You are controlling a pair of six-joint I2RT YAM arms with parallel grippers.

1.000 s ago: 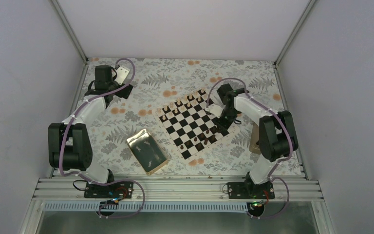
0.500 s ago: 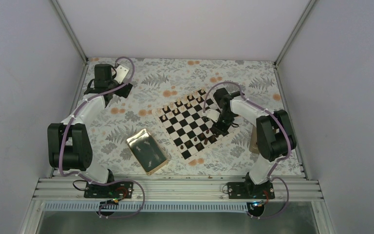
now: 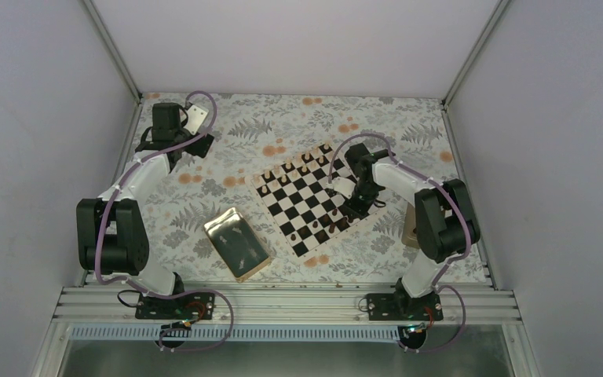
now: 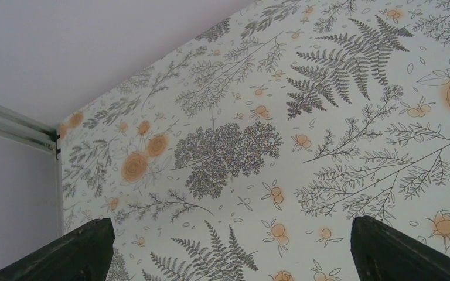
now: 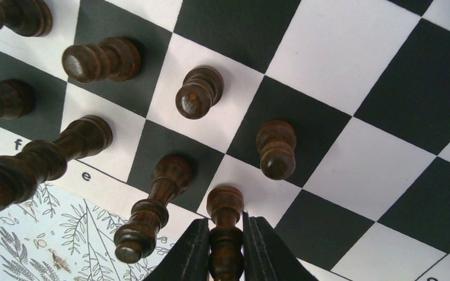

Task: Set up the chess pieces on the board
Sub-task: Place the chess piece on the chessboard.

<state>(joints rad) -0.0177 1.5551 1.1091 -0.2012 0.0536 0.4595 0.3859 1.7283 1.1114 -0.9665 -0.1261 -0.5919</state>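
"What is the room like?"

"It has plain pale walls (image 3: 298,39) on three sides. The tabletop (image 3: 283,126) wears a cloth with grey ferns and orange flowers."

"Where is the board (image 3: 302,200)?"

"It lies around the middle of the tabletop, turned like a diamond. A shiny gold tray (image 3: 237,243) sits near it on the left."

"And the chess pieces (image 3: 305,163)?"

"Light ones stand along the far edge. The dark ones (image 5: 198,91) stand along the near right edge, by the letters e and f."

"What about the right tool (image 5: 225,237)?"

"It is low over the dark row. Its two fingers squeeze one dark piece (image 5: 225,208), which stands upright at a white square by the rim."

"And the left tool (image 4: 229,234)?"

"It is far off, by the back left corner. Its fingers are wide apart, and only the flowery cloth shows between them."
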